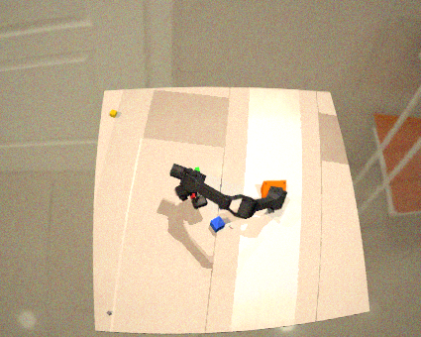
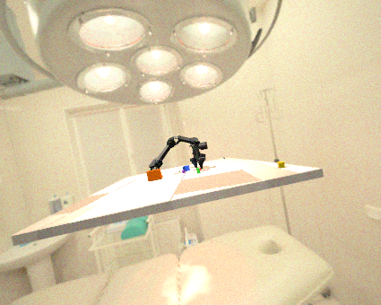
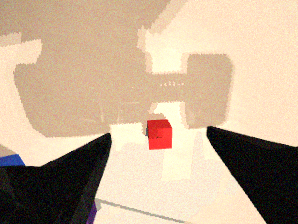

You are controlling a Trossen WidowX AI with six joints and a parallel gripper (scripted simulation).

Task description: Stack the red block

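The red block [image 3: 160, 135] [image 1: 193, 195] is on the table, between the spread fingertips in the wrist view, with a gap on each side. My gripper [image 3: 159, 134] [image 1: 191, 197] [image 2: 199, 167] is open and empty, pointing down low over the table around the red block. The exact height of the fingertips is hard to tell. The green tower [image 1: 197, 169] [image 2: 198, 170] stands close by, partly hidden by the arm in the top view. It does not show in the wrist view.
A blue block [image 1: 217, 224] [image 2: 186, 168] [image 3: 10, 160] and a small purple object [image 2: 184, 171] [image 3: 92, 214] are near the gripper. An orange box [image 1: 266, 189] [image 2: 154, 175] is beside the arm's base. A yellow block [image 1: 113, 113] [image 2: 281, 164] and a tiny dark object [image 1: 109, 313] lie near the table's far-left edge.
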